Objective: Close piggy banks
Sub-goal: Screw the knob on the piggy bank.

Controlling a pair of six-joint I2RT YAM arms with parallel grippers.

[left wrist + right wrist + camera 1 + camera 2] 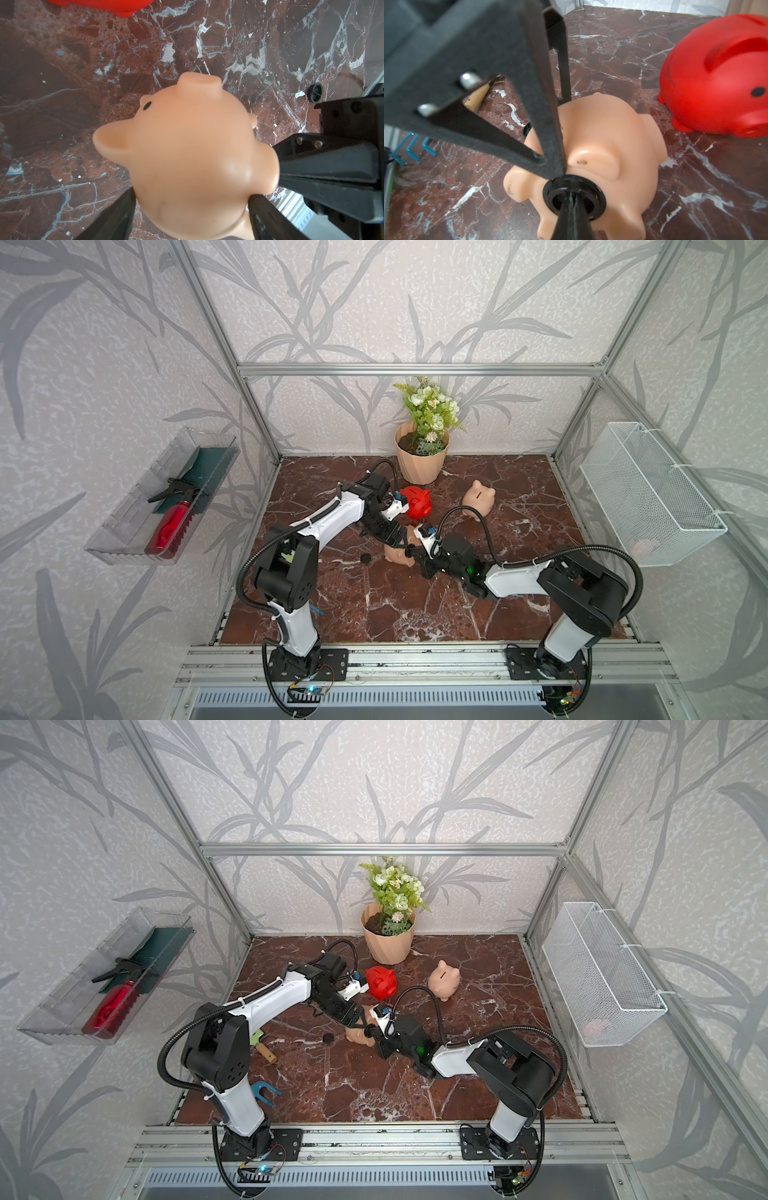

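The red-brown marble table (374,605) fills the cell floor, with the ribbed peach flowerpot (419,464) at its far edge. Both arms reach toward the middle of the table and meet there.

Of the 3 piggy banks, the red piggy bank (417,502) stands in front of the pot, just beside the left arm's wrist. The upright peach piggy bank (480,499) stands to its right, apart from both arms. The tipped peach piggy bank (399,553) lies between the 2 grippers near the table's centre, with its belly turned to the right arm.

The left gripper (192,195) clamps this tipped pig, 1 finger on each flank. The right gripper (571,195) is pinched tight on a black plug (550,193), which sits at the pig's round belly hole; whether it is fully seated I cannot tell.

A loose black plug (366,558) lies on the marble, near the tipped pig and toward the left arm.
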